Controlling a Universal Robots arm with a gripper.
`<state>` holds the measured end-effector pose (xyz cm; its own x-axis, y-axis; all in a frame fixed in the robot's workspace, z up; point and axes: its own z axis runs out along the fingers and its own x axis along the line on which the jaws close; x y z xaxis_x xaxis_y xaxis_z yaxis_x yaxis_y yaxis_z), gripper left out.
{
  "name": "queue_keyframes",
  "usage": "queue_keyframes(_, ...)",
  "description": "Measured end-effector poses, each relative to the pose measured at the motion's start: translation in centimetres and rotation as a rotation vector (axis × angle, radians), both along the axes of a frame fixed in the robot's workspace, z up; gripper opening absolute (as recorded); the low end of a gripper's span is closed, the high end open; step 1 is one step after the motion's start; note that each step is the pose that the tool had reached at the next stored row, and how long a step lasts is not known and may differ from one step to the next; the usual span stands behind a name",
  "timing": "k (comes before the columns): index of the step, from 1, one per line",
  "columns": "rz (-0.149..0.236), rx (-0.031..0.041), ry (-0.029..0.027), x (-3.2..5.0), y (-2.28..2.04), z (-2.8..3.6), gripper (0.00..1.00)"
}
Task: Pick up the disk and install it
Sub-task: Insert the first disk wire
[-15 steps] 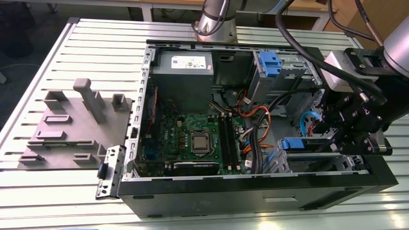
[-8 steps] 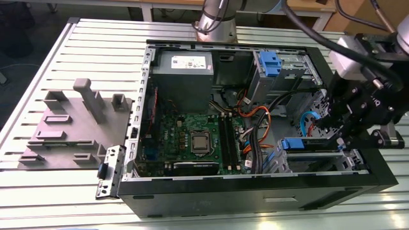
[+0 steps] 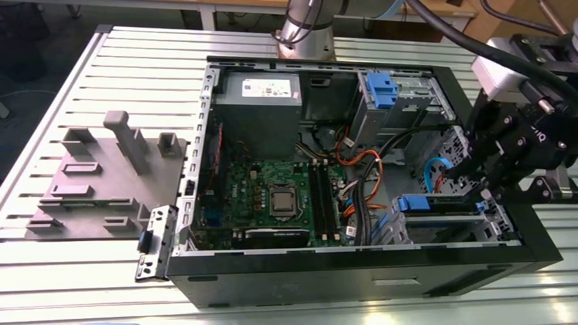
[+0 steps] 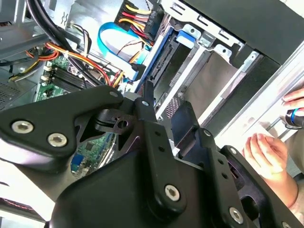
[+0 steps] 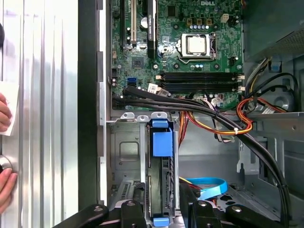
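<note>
Your gripper straddles the disk, which sits in the drive bay; whether it grips, I cannot tell. Keep the disk square to the bay, clear of the cables.

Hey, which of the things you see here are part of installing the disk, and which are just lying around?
Job:
disk, sitting in the drive bay
gripper, close to the disk

Lying about:
grey fixture block on the table
person's hand
motherboard
power supply
</note>
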<state>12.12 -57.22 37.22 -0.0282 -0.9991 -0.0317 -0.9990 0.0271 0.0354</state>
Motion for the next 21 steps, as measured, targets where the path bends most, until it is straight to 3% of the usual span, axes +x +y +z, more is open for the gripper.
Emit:
queue_keyframes(11, 0.002, 0.0047, 0.0, 0.14, 1.73, -0.06, 0.42)
queue_keyframes(15, 0.003, 0.0065, 0.0, 0.57, 1.78, -0.25, 0.42)
queue_keyframes(21, 0.01, 0.0065, 0.0, 0.68, 1.78, -1.25, 0.42)
